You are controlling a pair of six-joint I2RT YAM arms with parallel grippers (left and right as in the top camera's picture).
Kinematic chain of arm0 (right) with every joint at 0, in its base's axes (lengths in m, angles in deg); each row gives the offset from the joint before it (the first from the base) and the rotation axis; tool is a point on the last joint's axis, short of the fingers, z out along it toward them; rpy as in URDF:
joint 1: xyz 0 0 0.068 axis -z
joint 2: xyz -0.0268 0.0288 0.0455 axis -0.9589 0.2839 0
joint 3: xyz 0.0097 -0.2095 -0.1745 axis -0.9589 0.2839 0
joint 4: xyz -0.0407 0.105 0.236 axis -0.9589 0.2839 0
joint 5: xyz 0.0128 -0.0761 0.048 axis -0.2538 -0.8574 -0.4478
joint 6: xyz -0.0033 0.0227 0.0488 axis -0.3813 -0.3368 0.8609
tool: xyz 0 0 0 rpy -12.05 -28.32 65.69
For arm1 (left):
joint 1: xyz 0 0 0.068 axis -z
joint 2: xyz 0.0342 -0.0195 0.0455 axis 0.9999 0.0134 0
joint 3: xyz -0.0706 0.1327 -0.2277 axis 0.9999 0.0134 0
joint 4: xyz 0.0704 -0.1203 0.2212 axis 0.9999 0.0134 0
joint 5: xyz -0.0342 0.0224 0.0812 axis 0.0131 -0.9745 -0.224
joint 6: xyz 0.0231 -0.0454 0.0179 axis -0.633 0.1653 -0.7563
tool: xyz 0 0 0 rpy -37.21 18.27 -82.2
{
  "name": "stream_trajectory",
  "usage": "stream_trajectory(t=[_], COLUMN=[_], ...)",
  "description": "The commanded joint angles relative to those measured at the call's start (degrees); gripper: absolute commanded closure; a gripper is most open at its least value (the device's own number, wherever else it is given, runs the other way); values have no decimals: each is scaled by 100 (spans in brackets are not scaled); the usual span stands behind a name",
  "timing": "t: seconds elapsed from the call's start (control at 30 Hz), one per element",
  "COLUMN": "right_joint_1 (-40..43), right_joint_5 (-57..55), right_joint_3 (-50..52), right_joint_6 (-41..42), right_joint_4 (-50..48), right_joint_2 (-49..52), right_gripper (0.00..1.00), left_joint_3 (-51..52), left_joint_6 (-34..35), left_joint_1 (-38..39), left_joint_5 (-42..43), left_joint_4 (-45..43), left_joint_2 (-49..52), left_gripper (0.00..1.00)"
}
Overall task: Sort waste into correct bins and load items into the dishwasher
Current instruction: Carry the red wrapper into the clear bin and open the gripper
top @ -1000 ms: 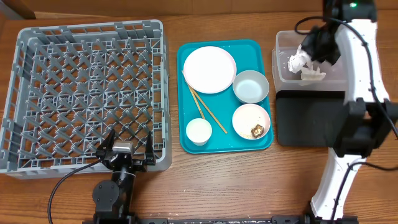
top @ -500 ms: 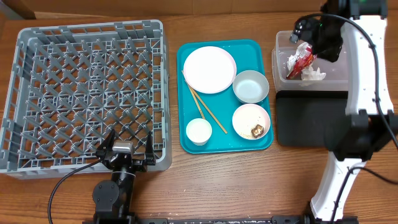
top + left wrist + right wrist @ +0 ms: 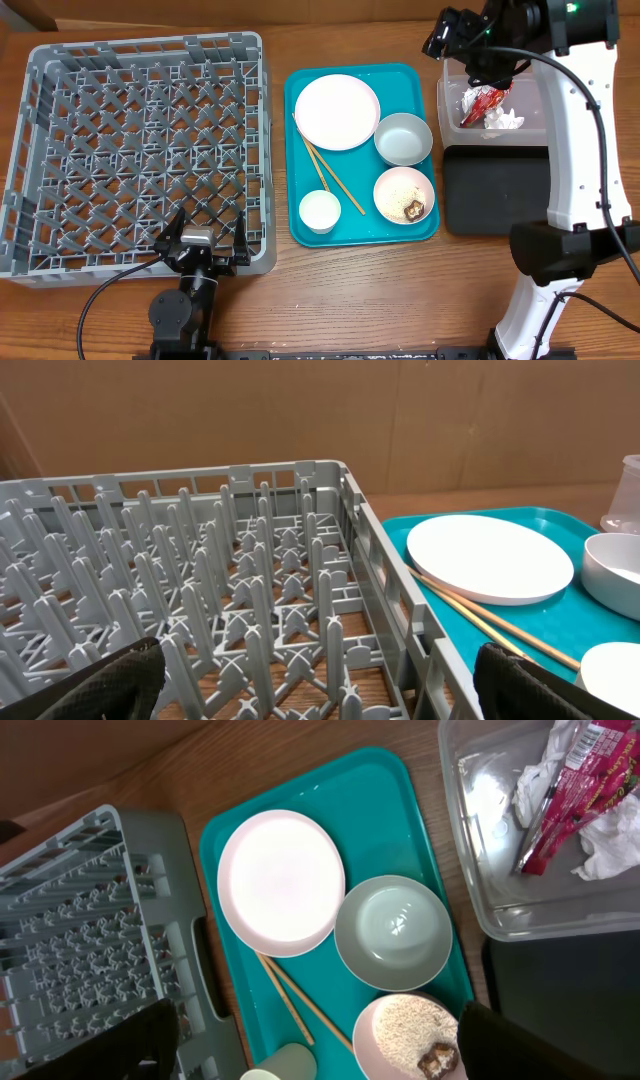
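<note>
The red snack wrapper [image 3: 482, 103] and white tissue [image 3: 506, 119] lie in the clear tub [image 3: 530, 88]; they also show in the right wrist view, wrapper [image 3: 572, 800] and tissue [image 3: 540, 765]. My right gripper [image 3: 452, 38] is open and empty, high over the tub's far left corner. On the teal tray are the white plate [image 3: 337, 111], an empty bowl [image 3: 403, 138], a bowl of rice [image 3: 402, 190] with a brown lump [image 3: 413, 210], a cup [image 3: 320, 211] and chopsticks [image 3: 330, 178]. My left gripper [image 3: 205, 250] is open at the grey dish rack's [image 3: 150, 150] near edge.
The shallow black tray [image 3: 497, 190] sits in front of the clear tub, with nothing in it. The teal serving tray [image 3: 298, 150] lies between the rack and the bins. The right arm's white body stands along the table's right side.
My right gripper has drawn back from over the clear tub toward the far left. The red wrapper now lies uncovered in the tub beside the tissue. The left arm has not moved.
</note>
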Motion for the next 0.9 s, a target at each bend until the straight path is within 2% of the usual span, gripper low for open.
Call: stream_trajectory(t=[0.0, 0.87], right_joint_1=[17, 17], right_joint_5=[-35, -44], right_joint_3=[-83, -83], right_joint_6=[26, -352], right_joint_4=[28, 343], right_joint_2=[-70, -70], right_gripper=[10, 11], left_joint_3=[24, 24], left_joint_6=[-48, -48], left_joint_1=[-35, -35], left_joint_5=[-4, -4], left_joint_4=[2, 2], left_joint_2=[-22, -22], left_gripper=[0, 0])
